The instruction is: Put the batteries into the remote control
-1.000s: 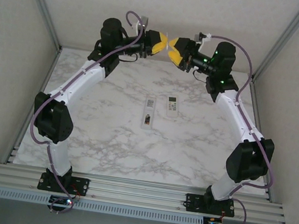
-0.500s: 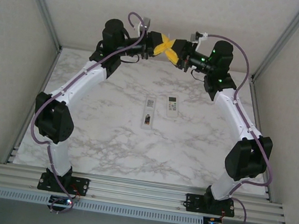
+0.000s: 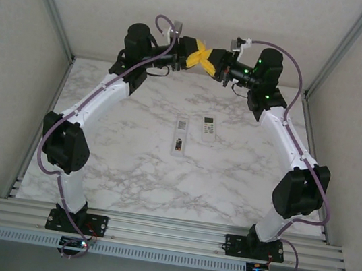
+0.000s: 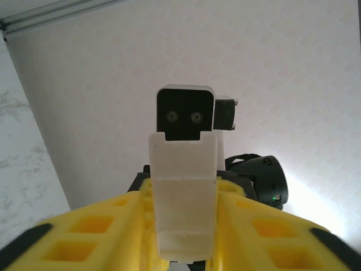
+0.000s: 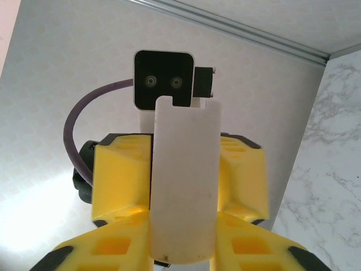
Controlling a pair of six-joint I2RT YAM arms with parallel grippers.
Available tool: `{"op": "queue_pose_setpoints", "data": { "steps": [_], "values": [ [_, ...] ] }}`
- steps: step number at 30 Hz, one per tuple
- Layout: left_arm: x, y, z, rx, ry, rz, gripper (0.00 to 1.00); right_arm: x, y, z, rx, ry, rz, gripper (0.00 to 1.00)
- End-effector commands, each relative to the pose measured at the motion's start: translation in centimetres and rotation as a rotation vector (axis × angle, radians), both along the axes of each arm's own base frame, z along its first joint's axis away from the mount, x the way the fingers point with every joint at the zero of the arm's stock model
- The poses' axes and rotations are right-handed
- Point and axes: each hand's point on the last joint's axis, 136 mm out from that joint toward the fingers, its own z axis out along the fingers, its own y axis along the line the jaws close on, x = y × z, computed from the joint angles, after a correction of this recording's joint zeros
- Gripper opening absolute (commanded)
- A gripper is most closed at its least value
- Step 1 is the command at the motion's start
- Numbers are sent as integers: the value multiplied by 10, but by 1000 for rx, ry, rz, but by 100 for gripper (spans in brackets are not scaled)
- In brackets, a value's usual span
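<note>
A flat white battery cover (image 5: pixel 183 169) hangs in the air at the back of the table, between both grippers. My right gripper (image 5: pixel 183 217) is shut on its near end, a yellow finger against each long edge. My left gripper (image 4: pixel 183 192) flanks the same cover (image 4: pixel 183 186) from the opposite side, and I cannot tell whether its fingers (image 5: pixel 121 175) still press on it. From above, the left gripper (image 3: pixel 206 59) and right gripper (image 3: pixel 198 59) cross in an X. The long white remote control (image 3: pixel 179 135) lies mid-table with a dark patch near its lower end. The batteries are too small to make out.
A second, shorter white remote (image 3: pixel 208 129) lies just right of the long one. The marble table (image 3: pixel 128 168) has metal frame posts at its corners and white walls on three sides. Both arms arch high over the back edge.
The two grippers have closed the gap and now overlap around the cover. The right gripper's fingers have narrowed onto it. The remotes on the table have not moved.
</note>
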Motion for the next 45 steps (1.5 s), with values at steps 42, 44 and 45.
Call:
{"op": "queue_pose_setpoints", "data": {
  "steps": [42,44,45],
  "values": [
    [-42,212,-120,950,-8,629,99,-91,28,-351,-1526,200,-122,20],
    [-42,211,-124,946,0,622,100,-88,30,-355,-1535,184,-108,20],
    [-41,211,-126,946,7,620,100,-85,29,-358,-1540,183,-105,20]
  ]
}}
